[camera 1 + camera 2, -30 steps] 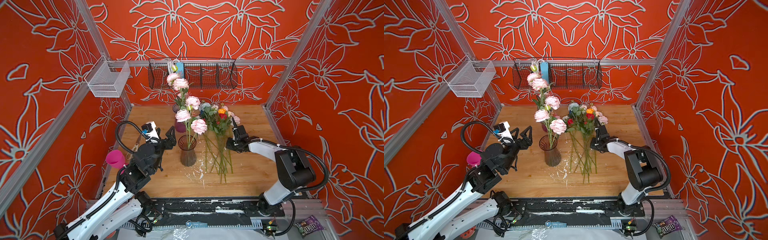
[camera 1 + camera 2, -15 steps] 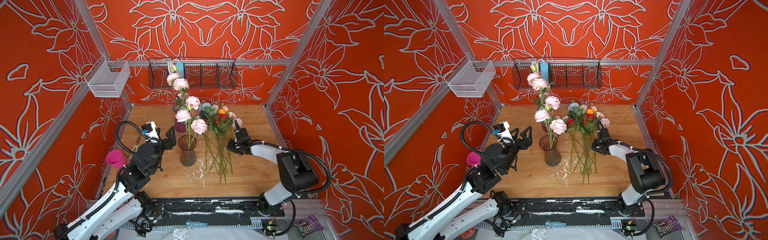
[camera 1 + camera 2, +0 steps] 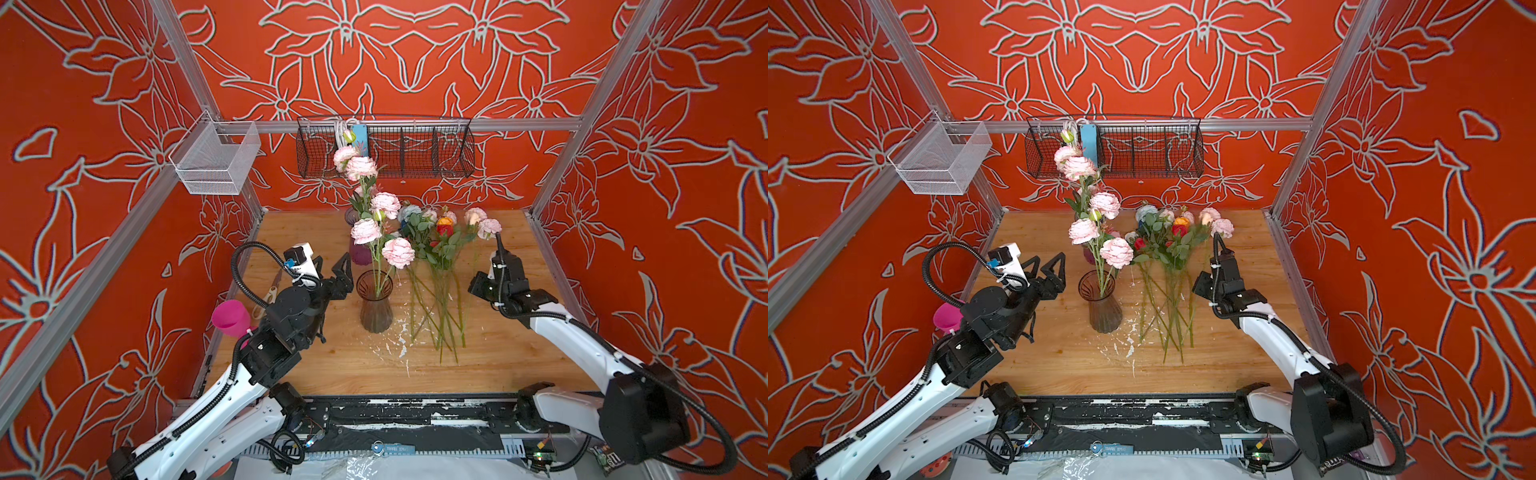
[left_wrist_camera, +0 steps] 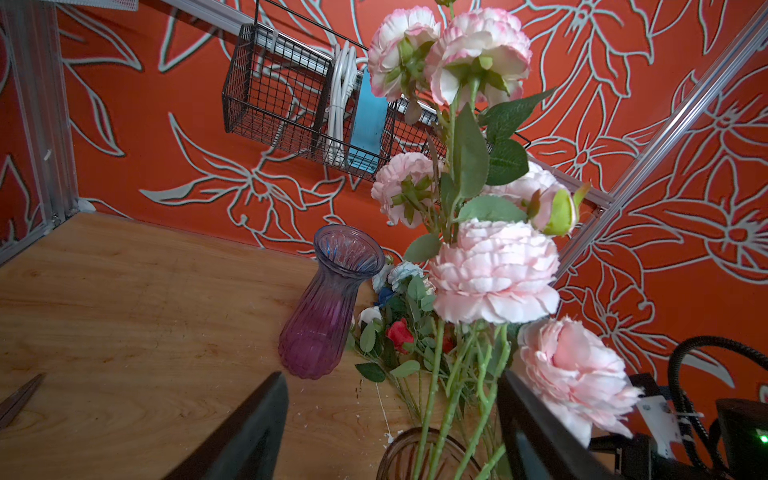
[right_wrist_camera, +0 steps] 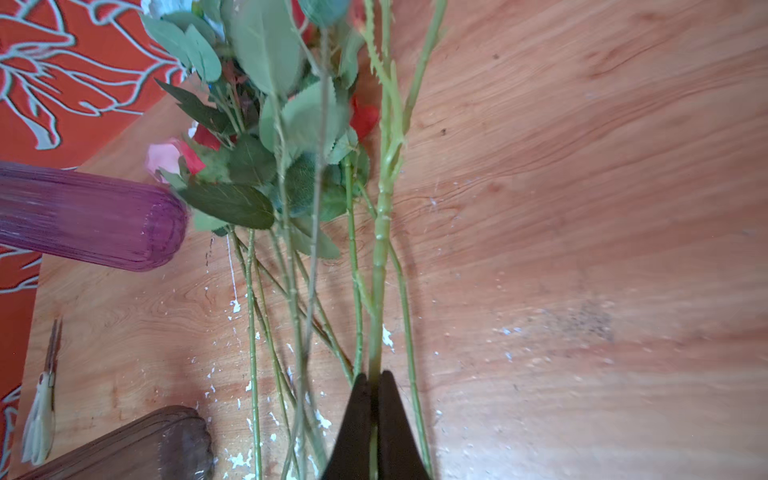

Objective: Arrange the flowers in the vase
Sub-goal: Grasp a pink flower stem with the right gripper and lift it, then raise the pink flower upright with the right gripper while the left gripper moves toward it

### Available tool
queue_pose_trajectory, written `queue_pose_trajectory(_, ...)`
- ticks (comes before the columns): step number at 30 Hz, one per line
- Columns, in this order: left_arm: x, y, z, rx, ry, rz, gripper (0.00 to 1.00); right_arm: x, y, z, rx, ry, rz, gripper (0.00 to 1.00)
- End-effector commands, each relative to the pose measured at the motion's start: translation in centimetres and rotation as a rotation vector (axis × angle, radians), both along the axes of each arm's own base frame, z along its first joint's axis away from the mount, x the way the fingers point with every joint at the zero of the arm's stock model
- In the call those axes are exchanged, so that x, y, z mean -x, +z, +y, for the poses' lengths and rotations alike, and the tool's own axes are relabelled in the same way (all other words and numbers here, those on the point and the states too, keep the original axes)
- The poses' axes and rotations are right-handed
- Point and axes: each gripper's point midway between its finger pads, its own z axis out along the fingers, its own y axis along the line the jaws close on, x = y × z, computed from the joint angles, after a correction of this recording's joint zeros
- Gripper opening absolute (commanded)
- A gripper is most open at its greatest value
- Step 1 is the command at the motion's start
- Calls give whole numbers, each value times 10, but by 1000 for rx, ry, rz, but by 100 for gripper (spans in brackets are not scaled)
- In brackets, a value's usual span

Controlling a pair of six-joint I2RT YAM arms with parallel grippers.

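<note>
Jaws of the right gripper (image 5: 375, 384) press together on 1 thick green stem (image 5: 379, 249) among the loose flowers (image 3: 441, 249) lying on the table (image 3: 511, 357) beside the vase (image 3: 376, 309). The left gripper (image 3: 332, 262) hangs spread near the vase, which holds pink peonies (image 3: 365, 231). Behind it stands a purple vase (image 4: 328, 307), upright.

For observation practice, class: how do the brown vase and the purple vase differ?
The brown vase is smoky brown, the purple vase violet-pink. The brown vase holds pink peonies; the purple vase is empty. The brown vase stands nearer the front edge of the wooden table, the purple vase behind it. Both are upright ribbed glass.
</note>
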Motion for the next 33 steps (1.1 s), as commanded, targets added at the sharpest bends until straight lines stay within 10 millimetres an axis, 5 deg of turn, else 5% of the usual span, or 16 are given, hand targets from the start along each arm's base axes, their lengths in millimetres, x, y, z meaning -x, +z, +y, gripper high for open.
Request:
queue_pose_trajectory(1,4,18,1,45,-8,-29,79,13,-6,-20,81,-32,14,2)
queue_pose_trajectory(10,4,18,1,45,-9,-27,79,20,-20,-49,163,-97,56,2)
queue_pose_trajectory(33,9,27,0,39,-31,-65,80,51,88,-27,-40,2,-389,2)
